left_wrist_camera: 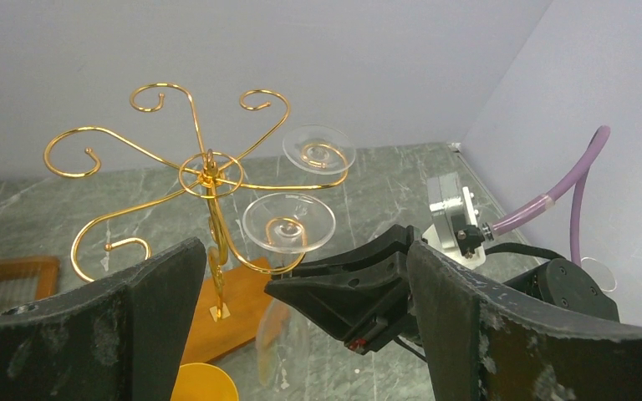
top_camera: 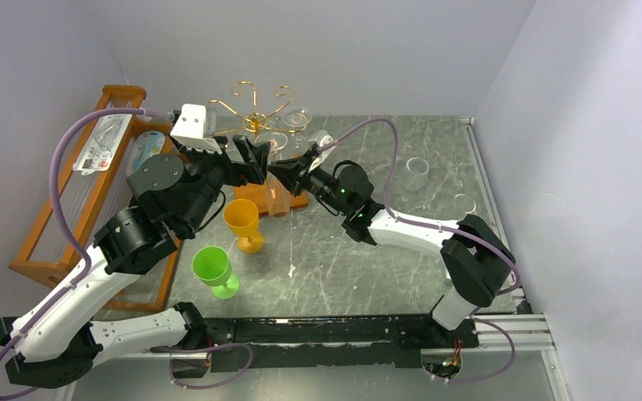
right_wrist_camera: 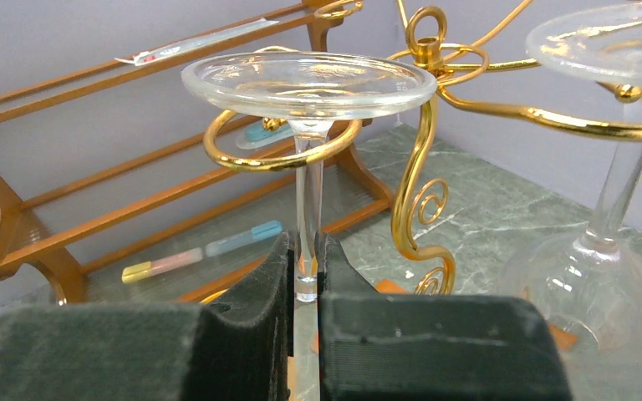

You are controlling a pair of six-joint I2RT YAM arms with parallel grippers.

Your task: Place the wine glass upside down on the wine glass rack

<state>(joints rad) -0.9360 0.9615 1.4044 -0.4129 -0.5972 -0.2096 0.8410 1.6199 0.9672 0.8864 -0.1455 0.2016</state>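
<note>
Clear wine glass sits upside down, its stem inside a scroll loop of the gold wine glass rack, pinched by the clenched right claw. The left claw gapes released nearby.

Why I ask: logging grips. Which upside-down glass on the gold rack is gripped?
The nearer wine glass, its stem clamped by the right gripper; the farther glass hangs untouched.

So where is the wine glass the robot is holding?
In the right wrist view the wine glass is upside down, its stem inside a gold curl of the wine glass rack, pinched by the right gripper, with another glass beside it.
</note>
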